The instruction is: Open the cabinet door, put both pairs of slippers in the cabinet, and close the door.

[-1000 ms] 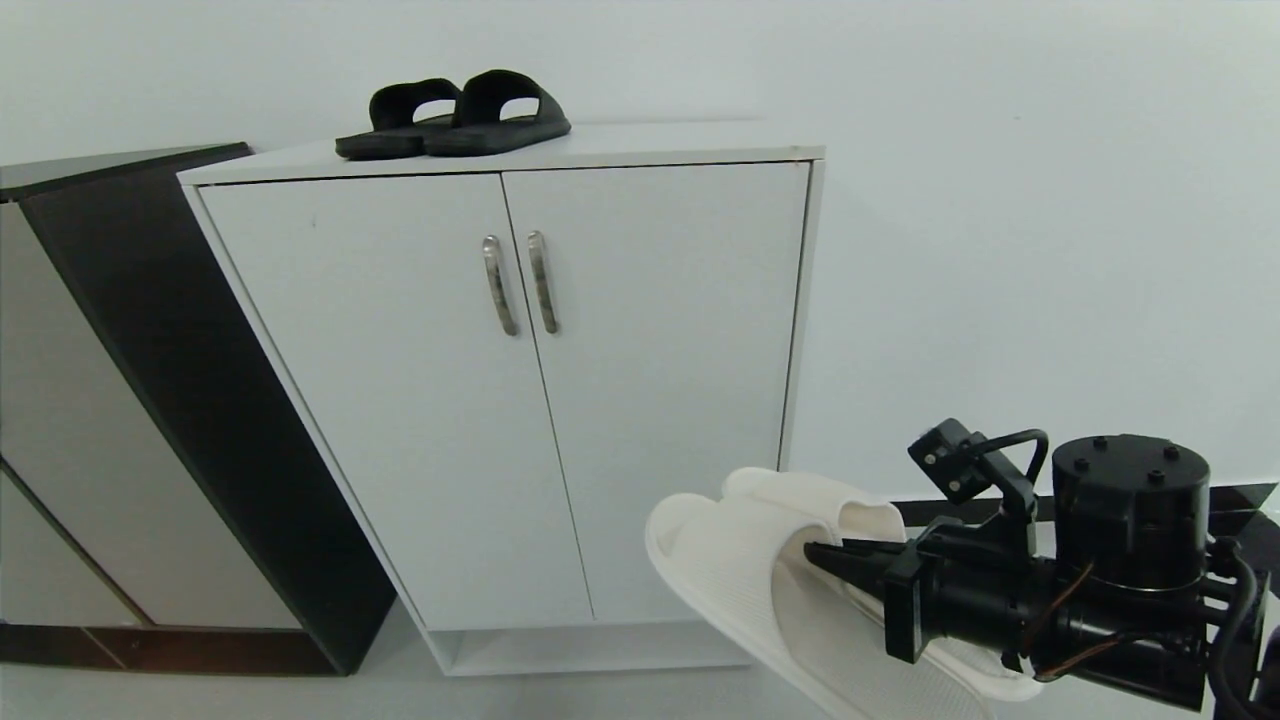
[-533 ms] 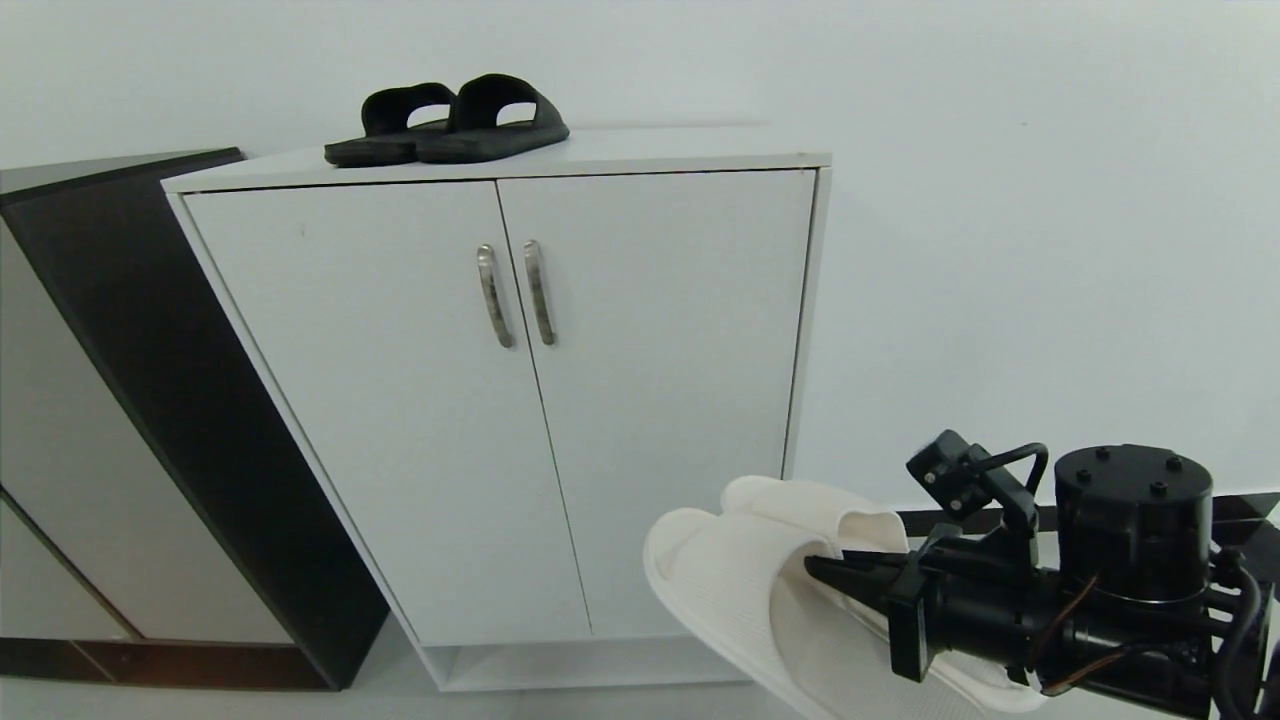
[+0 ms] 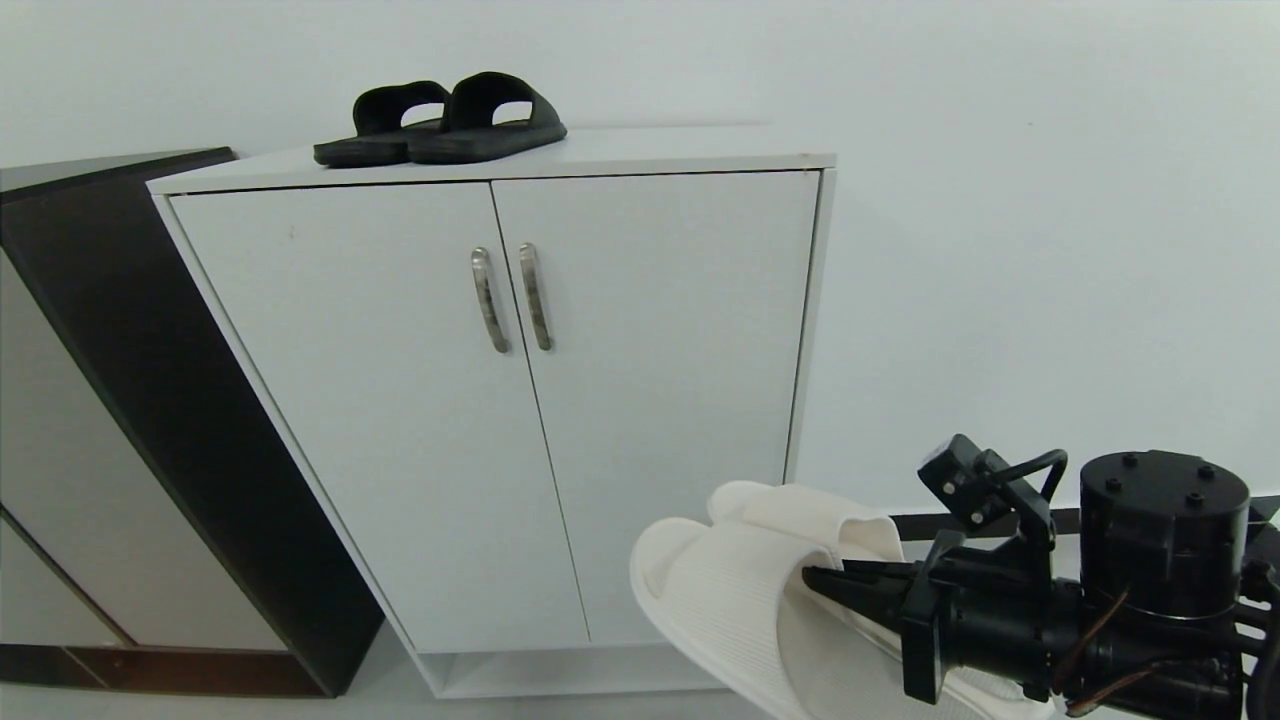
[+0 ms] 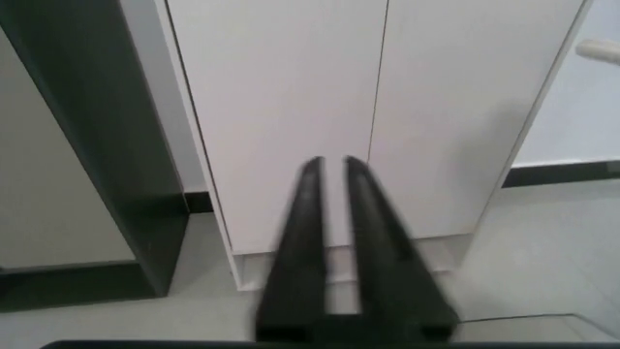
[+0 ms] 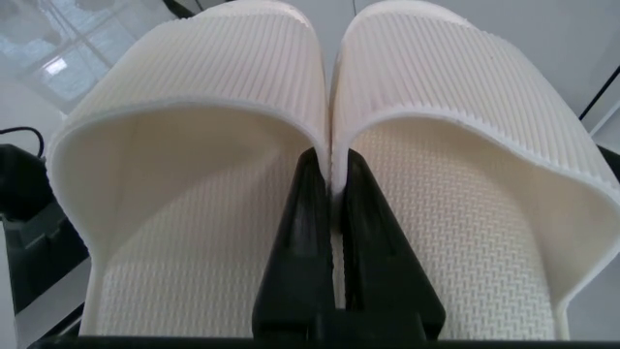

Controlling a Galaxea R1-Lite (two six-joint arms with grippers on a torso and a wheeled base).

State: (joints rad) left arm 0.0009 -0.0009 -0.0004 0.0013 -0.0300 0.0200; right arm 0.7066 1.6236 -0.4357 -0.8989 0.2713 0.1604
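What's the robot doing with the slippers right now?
The right gripper holds the pair of white slippers, pinching their inner edges together, low in front of the cabinet, near its right door. Both cabinet doors are shut. The black slippers sit on top of the cabinet. The left gripper is empty, fingers close together, pointed at the cabinet's lower front.

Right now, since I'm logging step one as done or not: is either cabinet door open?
No: the left door and the right door both sit flush and shut, with their handles side by side.
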